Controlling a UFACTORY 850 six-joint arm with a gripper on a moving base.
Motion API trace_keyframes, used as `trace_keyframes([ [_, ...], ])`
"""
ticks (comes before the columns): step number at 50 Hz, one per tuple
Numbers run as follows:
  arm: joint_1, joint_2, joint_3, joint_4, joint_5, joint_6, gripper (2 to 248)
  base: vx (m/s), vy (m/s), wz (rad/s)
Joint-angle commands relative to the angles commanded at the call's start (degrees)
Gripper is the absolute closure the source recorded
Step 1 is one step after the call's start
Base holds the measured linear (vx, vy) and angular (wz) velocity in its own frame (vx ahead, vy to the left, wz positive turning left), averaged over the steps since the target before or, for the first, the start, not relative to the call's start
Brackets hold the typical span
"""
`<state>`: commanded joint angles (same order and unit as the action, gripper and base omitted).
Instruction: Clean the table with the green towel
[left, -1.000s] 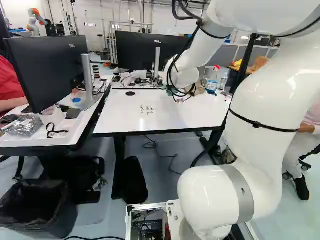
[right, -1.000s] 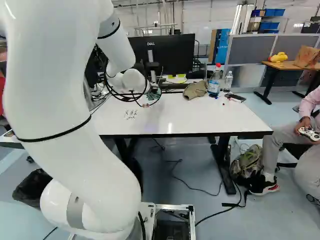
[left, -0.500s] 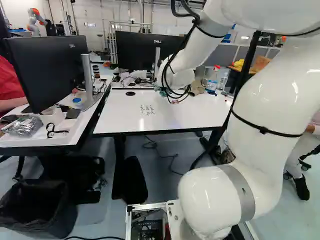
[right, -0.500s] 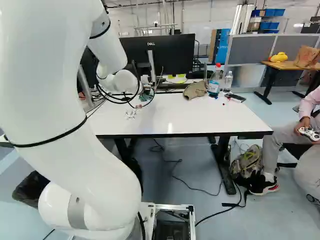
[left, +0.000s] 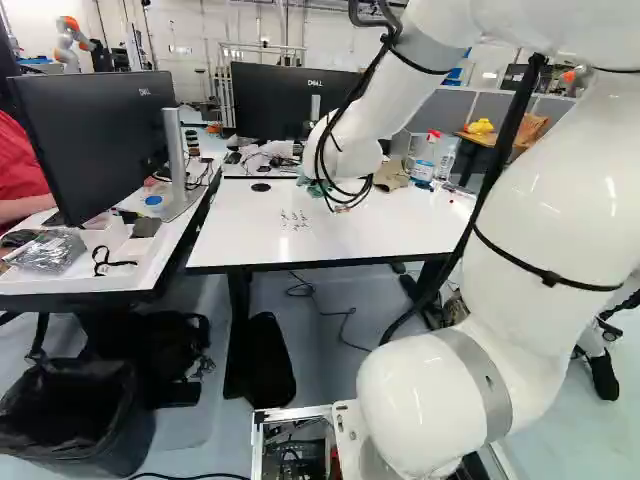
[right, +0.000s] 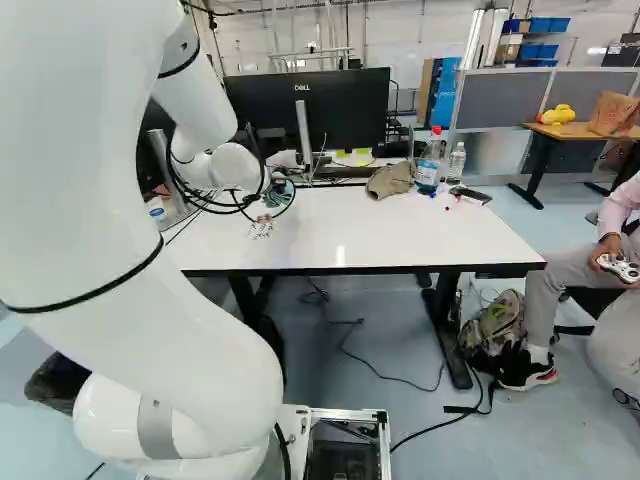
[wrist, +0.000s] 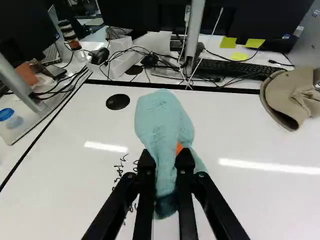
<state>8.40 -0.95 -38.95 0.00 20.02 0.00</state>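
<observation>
My gripper (right: 267, 214) is low over the white table (right: 400, 230), partly hidden by the wrist and its cables in the right base view. In the wrist view the gripper (wrist: 166, 162) is shut on the green towel (wrist: 162, 120), which bunches between the fingers and spreads out ahead of them. Dark handwriting (left: 294, 219) marks the tabletop; seen from the wrist, the strokes run beside and partly beneath the fingers. Whether the towel touches the tabletop I cannot tell.
A beige cap (wrist: 295, 95), a spray bottle (right: 430, 165) and a clear bottle (right: 457, 160) stand at the table's far side. Monitors (left: 290, 100) rise behind. A side desk (left: 150, 250) adjoins on the left. Another robot (left: 72, 38) stands far back.
The arm has swung left over the table in both base views, carrying the towel with it towards the handwriting's side. The base has not moved.
</observation>
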Motion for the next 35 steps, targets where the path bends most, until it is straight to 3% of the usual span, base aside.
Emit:
trace_keyframes([
  [27, 4.08, 6.23, 6.17, 0.0, 0.0, 0.0, 202, 0.0, 0.0, 0.0],
  [35, 4.31, 6.58, 6.51, 0.0, 0.0, 0.0, 202, 0.0, 0.0, 0.0],
])
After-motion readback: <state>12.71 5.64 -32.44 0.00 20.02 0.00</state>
